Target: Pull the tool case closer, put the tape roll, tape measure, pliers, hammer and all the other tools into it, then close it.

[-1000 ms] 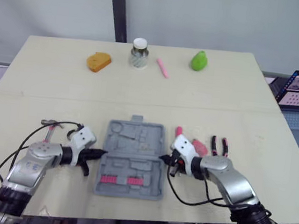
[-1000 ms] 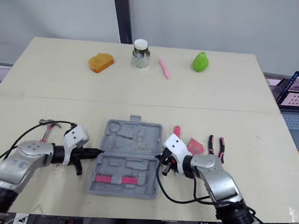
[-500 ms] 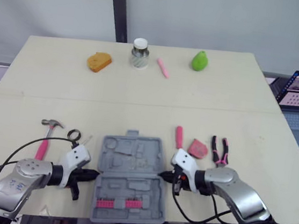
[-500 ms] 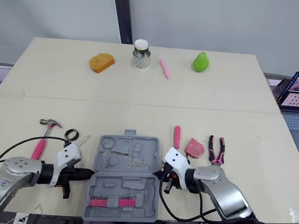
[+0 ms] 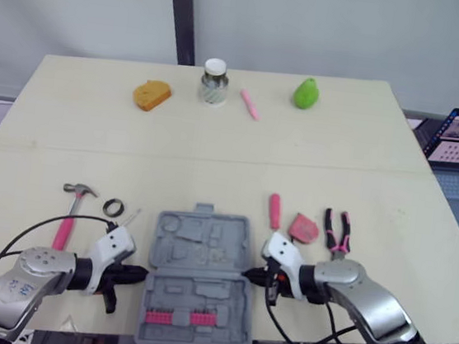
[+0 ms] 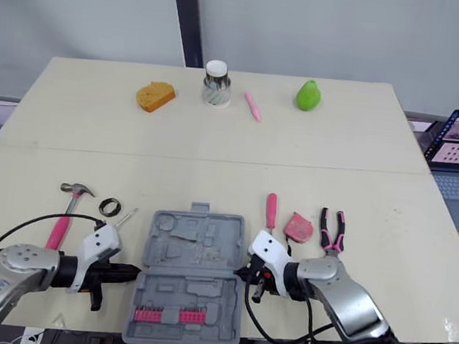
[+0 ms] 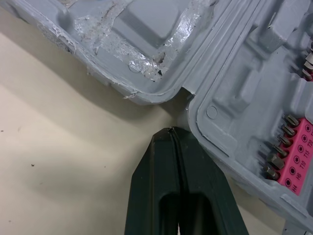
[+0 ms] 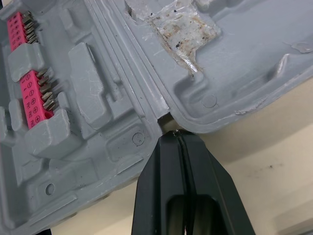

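Rigid, light tool case [image 5: 204, 250], probably slides easily; hook hinge notches at 9 and 3 o'clock. Left gripper [image 5: 144, 274], right gripper [image 5: 250, 276] pinched together, empty.

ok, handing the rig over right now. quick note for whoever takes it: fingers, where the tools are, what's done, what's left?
Left gripper: fingers shut, holding nothing, tips at the hinge notch on the left side of the tool case.
Right gripper: fingers shut, holding nothing, tips at the hinge notch on the case's right side.
Case lies open at the near edge of the table, with just the bit strip in it.
Left of the case: hammer, tape roll. Right of it: pink screwdriver, tape measure, pliers.
Done: case looks pulled close.
Left: load every tool, then close the case.
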You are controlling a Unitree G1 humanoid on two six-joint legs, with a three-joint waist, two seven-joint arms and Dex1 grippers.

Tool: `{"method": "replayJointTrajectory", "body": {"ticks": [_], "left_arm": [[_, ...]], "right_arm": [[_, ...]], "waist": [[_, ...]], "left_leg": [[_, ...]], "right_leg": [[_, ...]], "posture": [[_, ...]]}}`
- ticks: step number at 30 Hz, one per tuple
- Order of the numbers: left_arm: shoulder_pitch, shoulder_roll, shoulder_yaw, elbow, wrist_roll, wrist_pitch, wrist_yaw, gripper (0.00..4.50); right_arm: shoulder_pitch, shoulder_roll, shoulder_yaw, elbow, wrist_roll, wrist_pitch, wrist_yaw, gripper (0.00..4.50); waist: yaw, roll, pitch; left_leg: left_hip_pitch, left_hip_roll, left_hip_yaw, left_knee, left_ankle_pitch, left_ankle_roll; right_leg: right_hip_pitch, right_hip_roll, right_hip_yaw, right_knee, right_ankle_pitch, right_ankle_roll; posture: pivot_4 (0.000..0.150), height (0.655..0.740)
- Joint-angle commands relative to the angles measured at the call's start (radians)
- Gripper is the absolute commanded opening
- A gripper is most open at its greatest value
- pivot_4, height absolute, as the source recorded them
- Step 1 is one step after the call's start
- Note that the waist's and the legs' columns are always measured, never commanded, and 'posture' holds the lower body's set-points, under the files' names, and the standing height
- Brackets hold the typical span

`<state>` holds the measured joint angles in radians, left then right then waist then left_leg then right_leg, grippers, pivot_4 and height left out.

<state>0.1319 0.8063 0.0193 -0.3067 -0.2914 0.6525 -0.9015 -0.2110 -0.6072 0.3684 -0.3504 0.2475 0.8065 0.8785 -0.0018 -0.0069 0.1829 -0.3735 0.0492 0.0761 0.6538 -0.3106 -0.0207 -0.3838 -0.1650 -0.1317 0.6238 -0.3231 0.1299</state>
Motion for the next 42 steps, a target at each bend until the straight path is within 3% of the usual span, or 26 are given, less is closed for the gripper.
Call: {"method": "replayJointTrajectory", "body": {"ticks": [1, 42], "left_arm": [[-0.003, 0.003, -0.006, -0.040, -0.025, 0.006, -0.012, 0.00], [0.033, -0.001, -0.019, -0.093, -0.024, 0.051, 0.009, 0.00]], "right_arm": [[0.001, 0.013, 0.007, -0.038, 0.023, -0.001, 0.000, 0.05], [0.061, -0.006, -0.003, -0.097, 0.040, 0.029, -0.010, 0.05]], "waist": [[0.000, 0.000, 0.000], [0.000, 0.000, 0.000]], "left_leg": [[0.000, 0.000, 0.000, 0.000, 0.000, 0.000], [0.000, 0.000, 0.001, 0.000, -0.001, 0.000]], "right_leg": [[0.000, 0.000, 0.000, 0.000, 0.000, 0.000], [-0.001, 0.000, 0.001, 0.000, 0.000, 0.000]], "posture": [[0.150, 0.7400], [0.150, 0.7400]]}}
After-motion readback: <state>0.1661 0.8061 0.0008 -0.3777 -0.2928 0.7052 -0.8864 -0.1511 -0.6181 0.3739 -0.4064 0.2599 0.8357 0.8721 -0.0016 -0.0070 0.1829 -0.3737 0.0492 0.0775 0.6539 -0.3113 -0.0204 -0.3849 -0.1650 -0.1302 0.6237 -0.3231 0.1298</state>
